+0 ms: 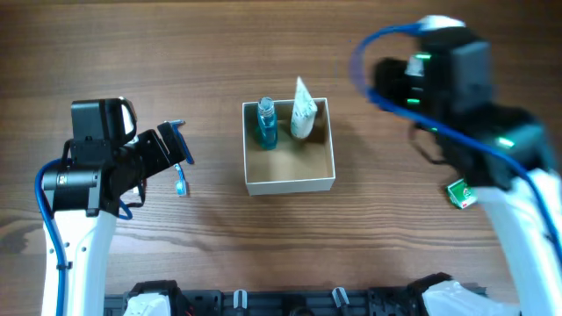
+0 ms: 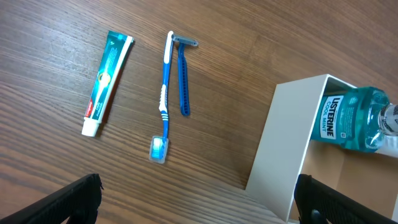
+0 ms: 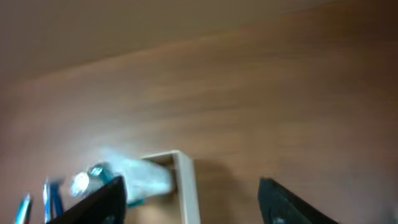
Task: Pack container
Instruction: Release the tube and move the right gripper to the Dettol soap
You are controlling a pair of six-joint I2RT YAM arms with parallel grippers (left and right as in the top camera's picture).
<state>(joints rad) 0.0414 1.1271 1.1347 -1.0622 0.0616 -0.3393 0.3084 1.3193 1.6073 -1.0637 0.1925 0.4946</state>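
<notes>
The container (image 1: 290, 183), a square white box with a tan inside, stands mid-table. A blue mouthwash bottle (image 1: 266, 123) and a white tube (image 1: 303, 110) stand in its far half. My left gripper (image 1: 174, 146) is open and empty, left of the box and above the loose items. In the left wrist view, its fingers (image 2: 198, 202) frame a toothpaste tube (image 2: 107, 74), a blue toothbrush (image 2: 164, 93), a blue razor (image 2: 183, 74), the box wall (image 2: 286, 143) and the mouthwash bottle (image 2: 351, 118). My right gripper (image 3: 193, 205) is open and empty, raised to the right of the box (image 3: 186, 180); its view is blurred.
A small green-and-white packet (image 1: 461, 193) lies on the table at the right, partly under the right arm (image 1: 448, 79). The toothbrush head (image 1: 181, 183) shows below the left gripper. The wooden table (image 1: 290, 254) extends all around the box.
</notes>
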